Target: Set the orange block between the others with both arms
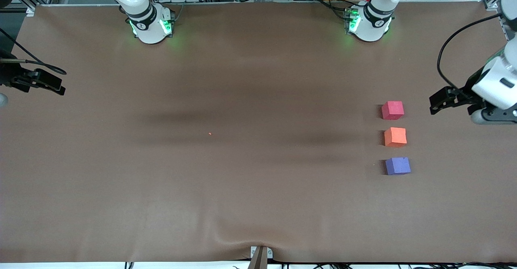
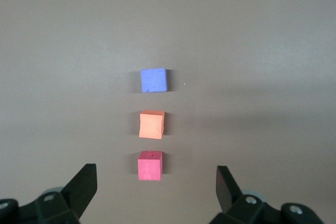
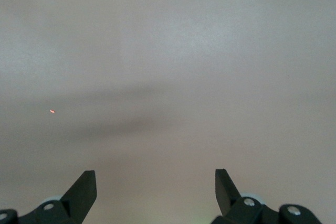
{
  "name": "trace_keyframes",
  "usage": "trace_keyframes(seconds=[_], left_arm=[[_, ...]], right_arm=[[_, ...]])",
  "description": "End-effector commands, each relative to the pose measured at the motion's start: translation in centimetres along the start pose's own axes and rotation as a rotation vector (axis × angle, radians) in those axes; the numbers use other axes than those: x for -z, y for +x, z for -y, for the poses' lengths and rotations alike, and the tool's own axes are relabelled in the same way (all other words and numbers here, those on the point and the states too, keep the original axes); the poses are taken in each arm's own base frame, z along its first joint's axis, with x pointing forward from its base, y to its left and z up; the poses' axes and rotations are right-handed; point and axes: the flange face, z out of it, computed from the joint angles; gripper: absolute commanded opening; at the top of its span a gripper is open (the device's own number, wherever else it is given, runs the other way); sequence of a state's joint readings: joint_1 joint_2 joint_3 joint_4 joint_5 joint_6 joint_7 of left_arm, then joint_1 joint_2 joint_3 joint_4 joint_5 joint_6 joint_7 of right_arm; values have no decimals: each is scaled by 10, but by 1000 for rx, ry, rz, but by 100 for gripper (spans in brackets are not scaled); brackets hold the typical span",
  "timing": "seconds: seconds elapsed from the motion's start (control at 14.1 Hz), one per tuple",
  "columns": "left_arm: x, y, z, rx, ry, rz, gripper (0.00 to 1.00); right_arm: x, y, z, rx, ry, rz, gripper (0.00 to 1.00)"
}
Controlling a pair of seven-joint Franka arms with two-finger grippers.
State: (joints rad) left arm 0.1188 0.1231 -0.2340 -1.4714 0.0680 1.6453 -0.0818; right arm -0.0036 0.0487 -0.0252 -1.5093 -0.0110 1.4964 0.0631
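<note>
No text, label, brand, number or sign could be read anywhere in the three views. The round badges on the two arm bases (image 1: 141, 25) (image 1: 379, 23) carried a small dark mark each, too small to make out.
</note>
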Motion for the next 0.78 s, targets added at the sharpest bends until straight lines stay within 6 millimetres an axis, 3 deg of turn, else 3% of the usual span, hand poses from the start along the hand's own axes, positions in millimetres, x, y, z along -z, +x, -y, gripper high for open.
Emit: trace_keyframes(seconds=[0.0, 0.57, 0.71], left_arm=[[13, -5, -1, -4, -9, 3, 100], [26, -48, -3, 10, -44, 53, 100], [30, -49, 15, 33, -45, 49, 100]], right_arm=[[9, -3, 2, 2, -4, -19, 100], [12, -5, 0, -1, -3, -25, 100], [13, -5, 0, -1, -3, -28, 100]])
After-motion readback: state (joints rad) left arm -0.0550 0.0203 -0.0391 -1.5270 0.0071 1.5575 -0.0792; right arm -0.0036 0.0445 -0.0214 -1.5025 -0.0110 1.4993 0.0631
